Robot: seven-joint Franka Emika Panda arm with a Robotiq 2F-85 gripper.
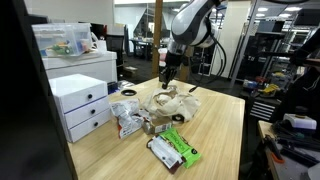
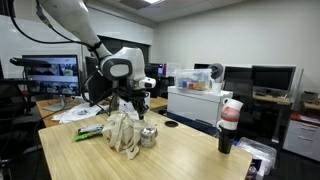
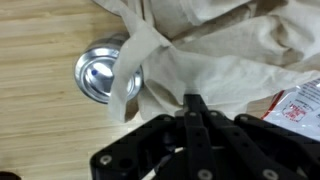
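Note:
A crumpled cream cloth [image 3: 215, 50] lies heaped on the wooden table [image 1: 220, 125], and it shows as a peaked pile in both exterior views [image 2: 122, 135] [image 1: 172, 104]. My gripper [image 3: 193, 102] is over the top of it, the two black fingers pressed together with their tips in the air above the cloth. In an exterior view the gripper [image 2: 126, 104] sits above the peak of the heap. A silver metal can [image 3: 100, 72] stands beside the cloth with a flap of fabric draped over its rim.
A red and white packet [image 3: 298, 106] lies by the cloth. A green and black package [image 1: 178, 150] is near the table's front. White drawers [image 1: 82, 105] and a plastic bin [image 1: 60, 40] stand at one side. A stack of mugs [image 2: 230, 125] stands near a table edge.

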